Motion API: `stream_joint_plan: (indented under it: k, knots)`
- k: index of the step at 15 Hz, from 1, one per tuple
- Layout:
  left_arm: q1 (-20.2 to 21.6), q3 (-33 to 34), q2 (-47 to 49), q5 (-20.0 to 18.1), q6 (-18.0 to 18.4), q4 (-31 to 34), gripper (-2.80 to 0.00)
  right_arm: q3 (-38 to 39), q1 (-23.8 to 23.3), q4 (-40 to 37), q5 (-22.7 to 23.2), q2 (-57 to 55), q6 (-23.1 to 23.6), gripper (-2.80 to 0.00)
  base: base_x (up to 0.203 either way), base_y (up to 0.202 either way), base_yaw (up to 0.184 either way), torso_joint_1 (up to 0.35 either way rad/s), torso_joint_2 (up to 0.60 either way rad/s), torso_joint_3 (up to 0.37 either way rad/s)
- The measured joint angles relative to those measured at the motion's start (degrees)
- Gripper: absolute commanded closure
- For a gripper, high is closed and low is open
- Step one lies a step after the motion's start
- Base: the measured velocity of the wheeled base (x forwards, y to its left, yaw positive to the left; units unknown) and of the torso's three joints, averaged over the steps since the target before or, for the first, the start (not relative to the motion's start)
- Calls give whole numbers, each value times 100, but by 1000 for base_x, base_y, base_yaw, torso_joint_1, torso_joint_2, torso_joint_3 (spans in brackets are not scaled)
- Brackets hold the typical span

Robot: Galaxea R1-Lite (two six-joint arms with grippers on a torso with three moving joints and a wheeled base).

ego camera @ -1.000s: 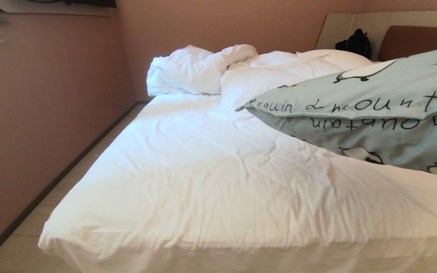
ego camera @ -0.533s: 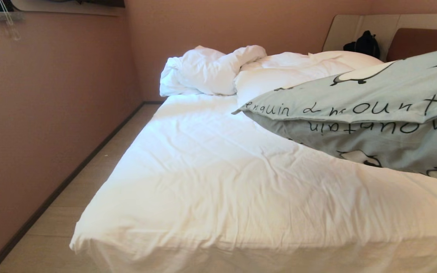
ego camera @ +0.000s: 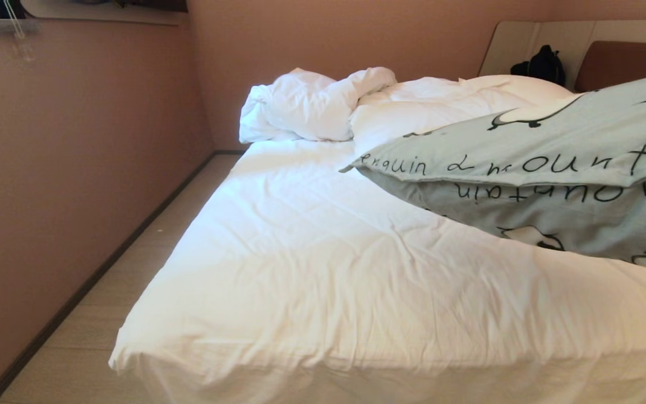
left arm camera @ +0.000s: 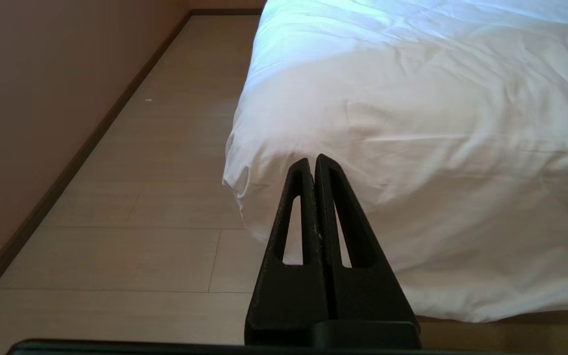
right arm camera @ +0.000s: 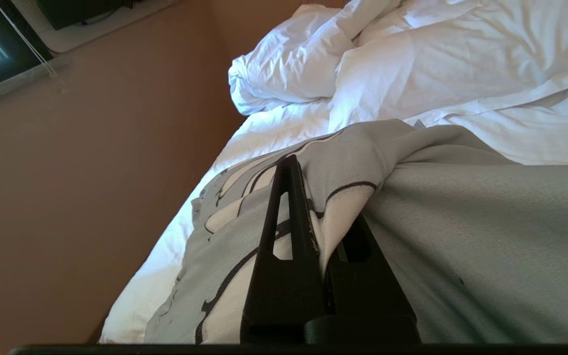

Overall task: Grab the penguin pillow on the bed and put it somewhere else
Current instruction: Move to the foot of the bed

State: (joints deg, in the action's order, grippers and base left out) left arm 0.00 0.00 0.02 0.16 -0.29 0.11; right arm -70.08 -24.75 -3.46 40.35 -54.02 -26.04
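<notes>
Right gripper point(right arm camera: 321, 236): clenched on penguin pillow point(ego camera: 553, 163), at three o'clock above the bed point(ego camera: 312, 269), ready for relocating.
Left gripper point(left arm camera: 312, 167): clamped empty, parked.

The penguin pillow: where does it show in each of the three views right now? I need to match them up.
Head view: penguin pillow fills the right side, lifted over the bed, lettering facing the camera.
Left wrist view: not in it; only the bed corner, the floor and the shut left gripper.
Right wrist view: it fills the lower middle and right, its fabric pinched in the right gripper.
Shared landmark: the bunched white duvet by the pink wall; the left wrist view misses it.
</notes>
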Motion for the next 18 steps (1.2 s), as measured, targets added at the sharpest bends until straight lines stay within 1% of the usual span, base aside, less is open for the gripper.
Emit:
stream_joint_plan:
  k: [6,11,18]
  knots:
    - [-3,0,0,0,-1,6,0,10,16,-1,22,-34,-2,0,0,0,0,0,0,0]
    - [-1,0,0,2,0,5,0,-26,238,31,16,-239,-6,0,0,0,0,0,0,0]
    - [0,0,0,6,16,11,0,-76,697,583,-11,-787,-20,0,0,0,0,0,0,0]
